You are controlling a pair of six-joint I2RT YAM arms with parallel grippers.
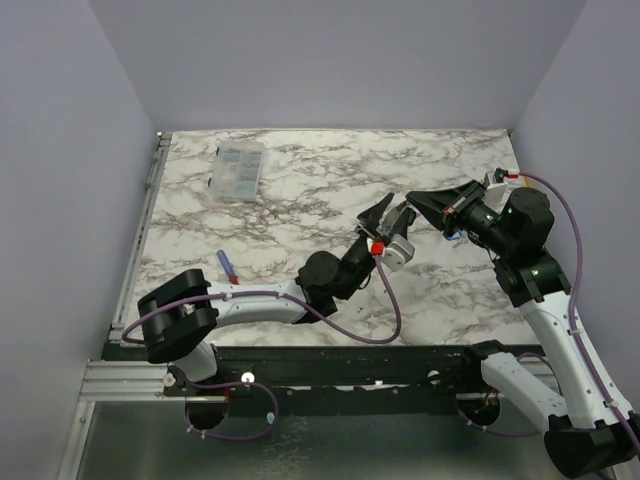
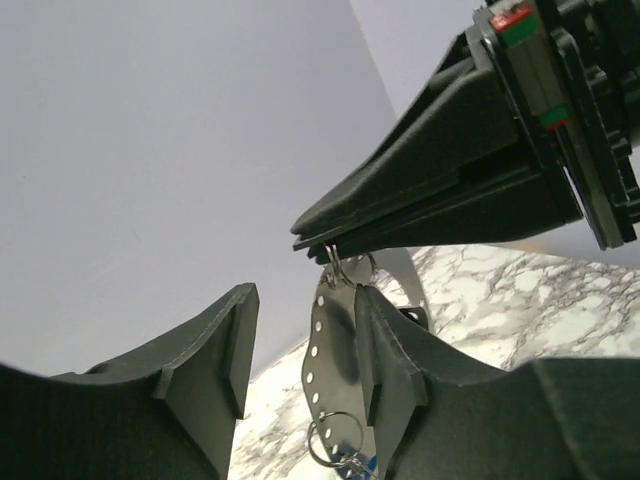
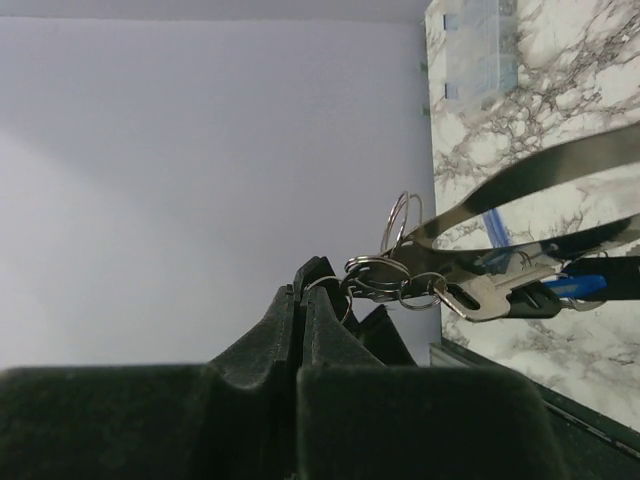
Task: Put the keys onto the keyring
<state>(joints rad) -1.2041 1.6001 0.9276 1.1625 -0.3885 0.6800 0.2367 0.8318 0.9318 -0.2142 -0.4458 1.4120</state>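
Note:
The keyring is a wide grey metal band with a row of holes, held in the air over the table's middle. It hangs between my left gripper's open fingers, close against the right finger. My right gripper is shut, and its tips pinch a small thin ring linked to the keyring's top. It also shows in the left wrist view. A grey metal key and a blue-headed key hang from small rings on the band. In the top view the two grippers meet tip to tip, left and right.
A clear plastic compartment box lies at the back left of the marble table. A blue and red item, perhaps a tool handle, lies on the table near the left arm. Purple walls close in the table on three sides.

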